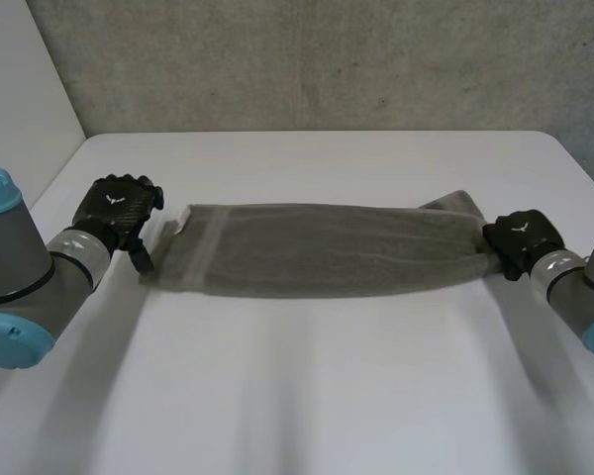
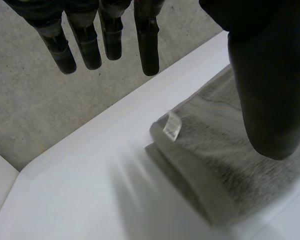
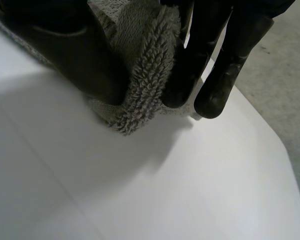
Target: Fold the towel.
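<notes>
One grey towel point(image 1: 327, 249), folded lengthwise into a long band, is laid flat across the middle of a white table point(image 1: 307, 396), reaching from one hand to the other. One small white label point(image 1: 181, 223) is noted sticking up from the towel's end nearest the left hand point(image 1: 117, 210). That hand is held just beside this end, off the cloth. In its wrist view the fingers point(image 2: 149, 45) are seen straight and spread apart toward the table's far edge, and the thumb point(image 2: 270, 90) hangs over the towel with nothing gripped. The right hand point(image 1: 518, 240) is set at the opposite end, where the cloth is bunched and one corner is turned up behind it. In its wrist view the looped pile is seen pinched between the thumb and the fingers point(image 3: 217, 95). Surface: the tabletop is recorded as smooth, matte and plain white, with rounded far corners, and nothing but the towel is laid on it. Room: a rough grey concrete wall point(image 1: 327, 59) is recorded behind the table, and a plain white panel point(image 1: 20, 89) is met at its left-hand side. The same mottled grey is seen past the table's edge in the left wrist view.
</notes>
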